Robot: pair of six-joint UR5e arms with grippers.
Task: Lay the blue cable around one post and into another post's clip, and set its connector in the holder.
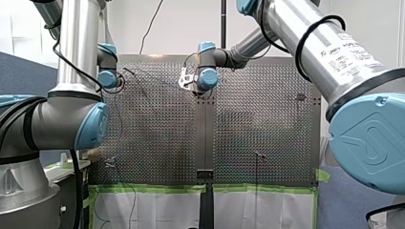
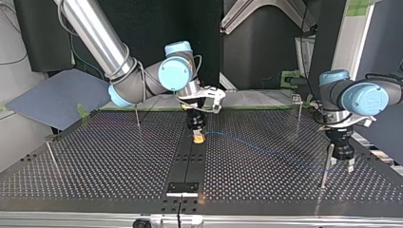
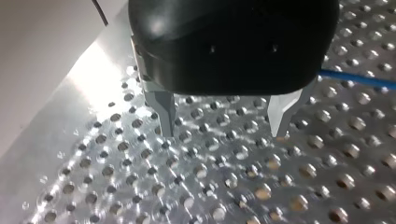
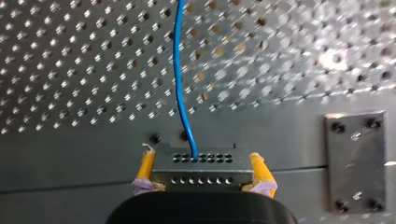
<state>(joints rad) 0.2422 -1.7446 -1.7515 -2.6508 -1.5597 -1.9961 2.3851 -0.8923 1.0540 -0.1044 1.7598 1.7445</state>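
Note:
In the right wrist view my right gripper (image 4: 201,162) is shut on a grey metal connector (image 4: 201,171), with a yellow pad on each side. The blue cable (image 4: 180,70) runs out of the connector and away over the perforated table. In the top view that gripper (image 2: 197,136) holds the connector low over the dark centre strip. From there the cable (image 2: 256,148) curves to a thin post (image 2: 325,166). My left gripper (image 2: 342,164) stands beside that post. Its metal fingers (image 3: 163,112) are open with nothing between them, and the cable (image 3: 359,79) passes to one side.
A dark plate with screws (image 2: 182,187) sits on the centre strip near the table's front edge in the top view; it also shows beside the connector (image 4: 356,161). More thin posts stand on the table: one with a clip on top (image 2: 297,107), another (image 2: 137,118) and a third (image 2: 51,156).

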